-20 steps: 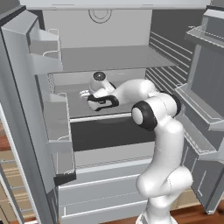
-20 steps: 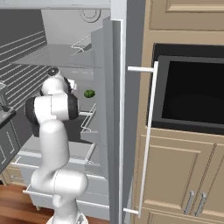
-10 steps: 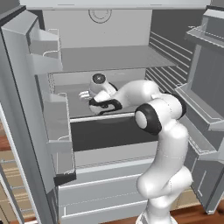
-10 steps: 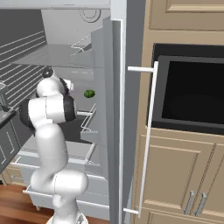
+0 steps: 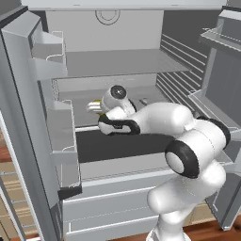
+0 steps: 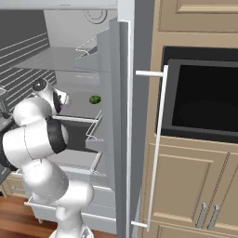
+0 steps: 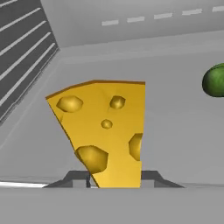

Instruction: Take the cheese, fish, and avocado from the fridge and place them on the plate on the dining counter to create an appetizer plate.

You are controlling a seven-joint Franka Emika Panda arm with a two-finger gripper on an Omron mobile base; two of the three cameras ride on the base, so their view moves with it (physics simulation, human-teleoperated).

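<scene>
Bare shelf [image 7: 175,131] is lying open between the cheese [image 7: 103,127] and the avocado [image 7: 214,81]; the fridge's back wall [image 7: 131,17] is closing off everything behind them.

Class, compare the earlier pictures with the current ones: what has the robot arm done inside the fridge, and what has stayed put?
The claw has closed on the cheese on the fridge shelf; its fingers now flank the wedge's narrow end. The arm's elbow swung slightly right. The avocado stayed where it was, and the doors stayed open.
</scene>
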